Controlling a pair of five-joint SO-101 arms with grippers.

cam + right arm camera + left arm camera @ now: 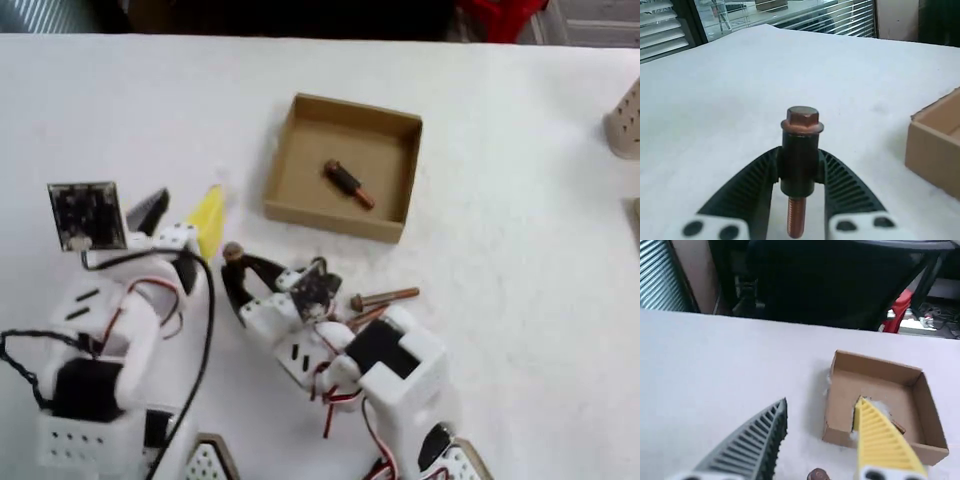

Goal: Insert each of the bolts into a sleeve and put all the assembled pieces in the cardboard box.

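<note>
The cardboard box [290, 150] stands at mid-table with one assembled piece [348, 183] lying inside it. My right gripper [236, 272] sits just in front of the box's near left corner, shut on a black sleeve [799, 165]. A copper bolt [801, 119] passes through that sleeve, head up and threaded end below. Two loose bolts [385, 297] lie on the table beside the right arm. My left gripper [188, 200] hovers left of the box, open, with its grey finger [760, 440] and yellow finger [880, 440] spread and nothing between them.
A beige perforated object [625, 120] stands at the table's far right edge. The box's corner [935, 145] is close to the right gripper. Dark furniture [830, 285] lies beyond the table's far edge. Open white tabletop [120, 110] stretches behind the left arm.
</note>
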